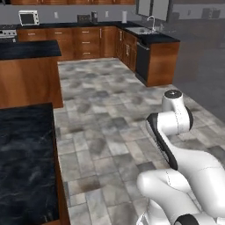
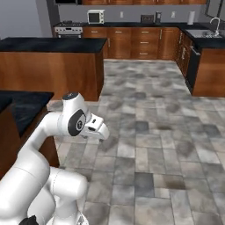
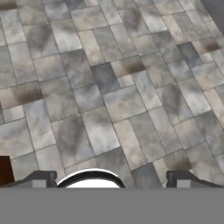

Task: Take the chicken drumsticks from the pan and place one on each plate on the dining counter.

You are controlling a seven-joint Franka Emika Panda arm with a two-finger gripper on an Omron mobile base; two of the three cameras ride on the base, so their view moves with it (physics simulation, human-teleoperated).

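no drumstick in hand, robot out on the floor

from here i can't spot the drumsticks, pan or plates. the claw point(image 3: 109, 183) hangs over the grey floor tiles point(image 3: 109, 87), tips spread wide, holding nothing. a black tabletop point(image 1: 26, 162) lies alongside (bare as far as visible). next: likely drive to the pan.

Counter point(image 1: 26, 154) top glossy black marble; floor point(image 1: 110, 132) mottled grey stone tile.

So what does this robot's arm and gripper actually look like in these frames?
The arm is glossy white with rounded, bulbous links, dark grey joint caps and black seams. No cables show. The gripper has two small dark grey finger tips.
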